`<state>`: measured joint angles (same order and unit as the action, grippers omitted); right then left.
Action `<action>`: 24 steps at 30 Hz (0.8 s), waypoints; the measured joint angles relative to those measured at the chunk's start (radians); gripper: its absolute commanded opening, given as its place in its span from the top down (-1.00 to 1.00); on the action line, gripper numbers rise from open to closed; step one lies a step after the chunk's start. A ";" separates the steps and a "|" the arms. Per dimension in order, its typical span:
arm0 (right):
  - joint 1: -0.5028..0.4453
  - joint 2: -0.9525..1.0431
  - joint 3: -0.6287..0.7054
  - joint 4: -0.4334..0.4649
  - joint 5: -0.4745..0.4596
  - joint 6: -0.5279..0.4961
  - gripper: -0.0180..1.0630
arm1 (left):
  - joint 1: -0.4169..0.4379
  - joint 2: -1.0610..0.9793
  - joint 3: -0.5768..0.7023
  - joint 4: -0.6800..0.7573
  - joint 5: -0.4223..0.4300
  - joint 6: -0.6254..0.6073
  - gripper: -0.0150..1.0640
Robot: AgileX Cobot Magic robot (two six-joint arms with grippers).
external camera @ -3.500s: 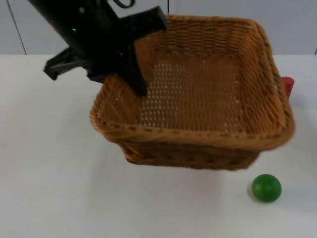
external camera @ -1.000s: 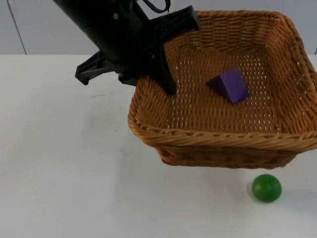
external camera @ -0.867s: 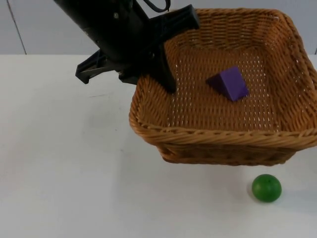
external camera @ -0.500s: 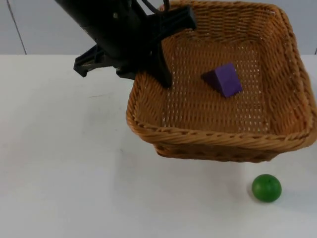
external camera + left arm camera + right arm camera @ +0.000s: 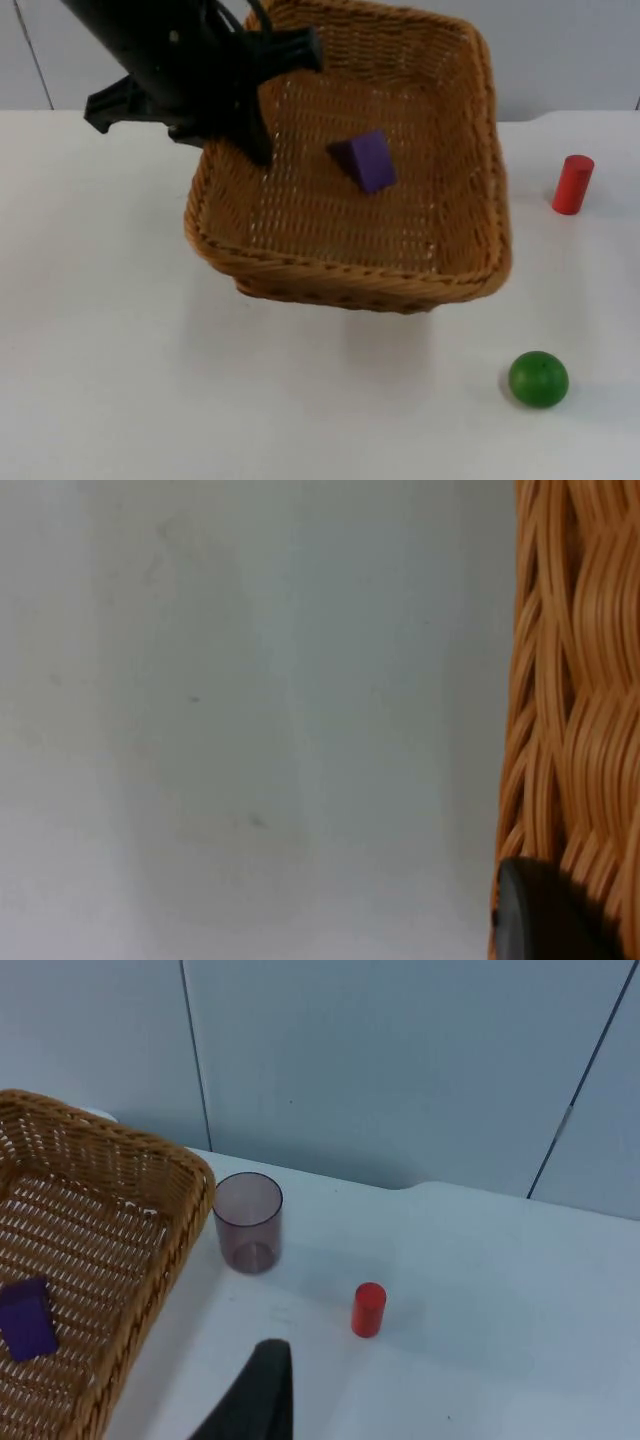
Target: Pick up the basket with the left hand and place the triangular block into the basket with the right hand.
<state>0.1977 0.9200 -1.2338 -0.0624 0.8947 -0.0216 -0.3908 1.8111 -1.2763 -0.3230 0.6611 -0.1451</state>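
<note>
Purple triangular block (image 5: 365, 160) lying on the woven floor of a square tan wicker basket (image 5: 440, 285), near the middle. Basket held off the white table top (image 5: 120, 380), tilted, rim pinched by the left gripper (image 5: 258, 150) at the near-left wall; one black fingertip seen pressed against the weave in the left wrist view. Right gripper (image 5: 262, 1400) hanging back above the table beside the basket, waiting; cannot tell whether its fingers are spread or closed. Outside the basket: small red cylinder (image 5: 573, 184) standing upright, well apart to the right; green ball (image 5: 538, 379) resting on the table in front; smoky clear plastic cup (image 5: 248, 1222) standing just beside the basket's far wall.

Risks, as judgement: tilted basket letting the block slide toward a wall or tip out; single-sided grip on the rim slipping or twisting under the load; swinging basket clipping the cup or knocking over the red cylinder.

No brands, labels or readable writing anywhere.
</note>
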 measured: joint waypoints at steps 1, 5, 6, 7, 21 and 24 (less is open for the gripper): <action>0.000 0.000 0.000 0.000 -0.004 0.000 -0.97 | 0.005 0.014 0.000 0.002 0.000 -0.002 0.98; 0.000 0.000 0.000 0.000 -0.008 0.000 -0.97 | 0.029 0.081 0.000 -0.010 0.004 -0.009 0.98; 0.000 0.000 0.000 0.000 -0.008 0.000 -0.97 | 0.029 0.081 0.000 -0.010 0.004 -0.009 0.98; 0.000 0.000 0.000 0.000 -0.008 0.000 -0.97 | 0.032 0.103 0.000 -0.017 0.004 0.004 0.98; 0.000 0.000 0.000 -0.008 0.039 0.000 -0.97 | 0.065 0.242 0.000 -0.336 -0.081 0.267 0.98; 0.000 0.000 0.000 -0.008 0.041 0.000 -0.97 | 0.072 0.246 0.000 -0.336 -0.084 0.269 0.98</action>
<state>0.1977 0.9200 -1.2338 -0.0708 0.9359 -0.0216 -0.3184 2.0571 -1.2763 -0.6588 0.5776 0.1244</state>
